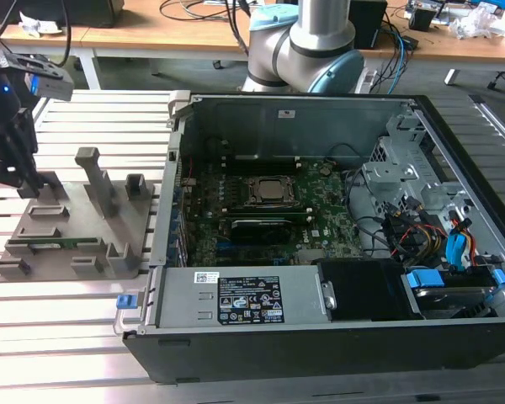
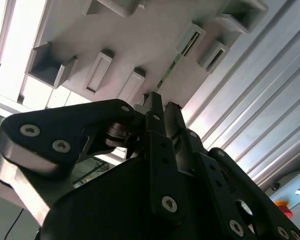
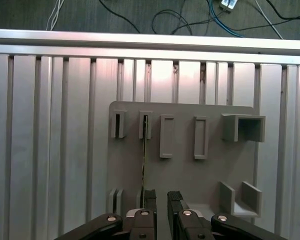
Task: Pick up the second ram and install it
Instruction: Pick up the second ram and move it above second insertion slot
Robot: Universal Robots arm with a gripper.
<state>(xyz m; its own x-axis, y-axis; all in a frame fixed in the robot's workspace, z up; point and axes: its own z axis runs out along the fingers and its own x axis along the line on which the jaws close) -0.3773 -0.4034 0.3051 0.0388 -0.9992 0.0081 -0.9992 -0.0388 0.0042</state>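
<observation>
Gripper, fingers slightly parted and empty, hovers over the fixture. The ram stands edge-up in its slots, just beside one finger. This looks like the pick-up stage: a grasp calls for straddling that thin edge squarely. Raised blocks crowd the ram, while the open case lies well apart.

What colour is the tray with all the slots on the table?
The slotted tray is plain gray. The first wrist view shows it best.

A slatted metal table (pale and ribbed) stands before wooden desks strewn with cables, over dark floor.
</observation>
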